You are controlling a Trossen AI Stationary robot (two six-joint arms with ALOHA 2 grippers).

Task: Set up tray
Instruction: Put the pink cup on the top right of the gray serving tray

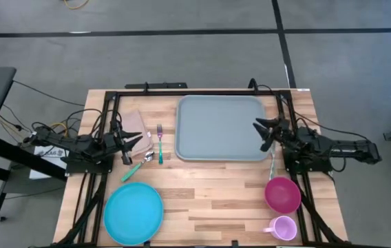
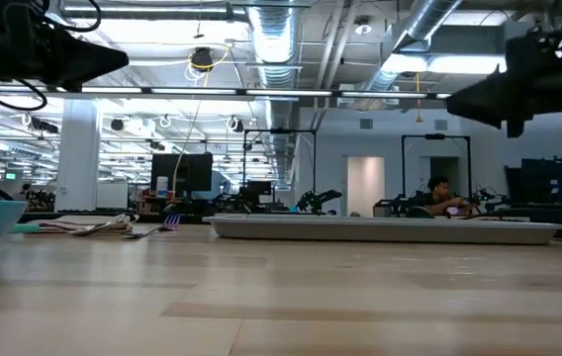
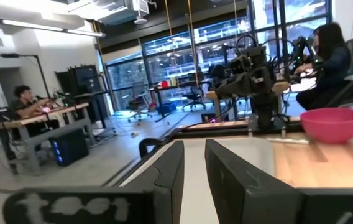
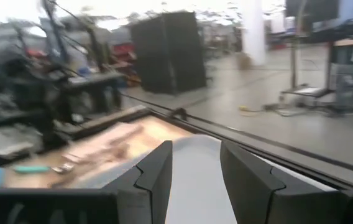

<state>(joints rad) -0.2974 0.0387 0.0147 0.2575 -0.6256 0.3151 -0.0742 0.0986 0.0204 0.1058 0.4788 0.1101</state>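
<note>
The left gripper hangs over the table's left side above a tan napkin, its fingers a narrow gap apart and holding nothing. Just to its right lie a green-handled spoon and a purple fork; nearer the front edge sits a round blue plate. The tray lies flat at the back middle of the table, well apart from the left gripper, with the fork between them. The right gripper hovers over the tray's right rim, fingers spread and empty. Right of the tray, toward the front, stand a pink bowl and a small pink cup.

The low view shows the tray resting level on the wood with both arms raised clear above it, which the overhead picture cannot tell. The left wrist view looks across the tray to the right arm and the bowl, with people seated in the room behind.

Bare wood lies open between the plate and the bowl, in front of the tray. The tray's back rim lies close to the black frame at the table's far edge.
</note>
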